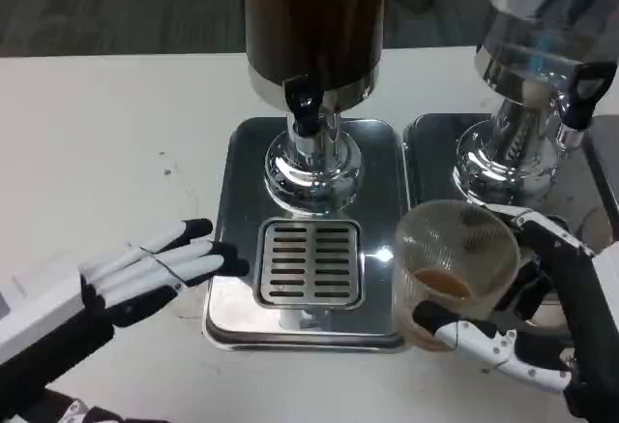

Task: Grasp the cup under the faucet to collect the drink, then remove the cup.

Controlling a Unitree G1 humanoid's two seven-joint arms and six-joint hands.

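- Head view looks down on a broad white tabletop (pixel 116 123) that carries everything else.
- Largest on it is a tall drink dispenser with a dark brown liquid tank and a polished chrome foot (pixel 311 65); its black faucet (pixel 303 105) points down over the tray.
- A second dispenser with a clear tank and chrome base (pixel 527 94) stands just to the right, partly cut by the picture's edge.
- A square, mirror-bright steel drip tray (pixel 237 239) lies under the first dispenser, with a slotted grille (pixel 309 263) set in its front half.
- The left hand (pixel 145 273) is held above the tabletop by the tray's left edge, its white and black fingers (pixel 193 249) stretched out close together and holding nothing; the fingertips overlap the tray's rim in the picture.
- The right hand (pixel 527 317) grips a clear ribbed plastic cup (pixel 455 258), its fingers wrapped around the cup's side.
- That cup sits off the grille, at the tray's front right corner and away from the faucet, tilted slightly, with a little amber drink in its bottom.
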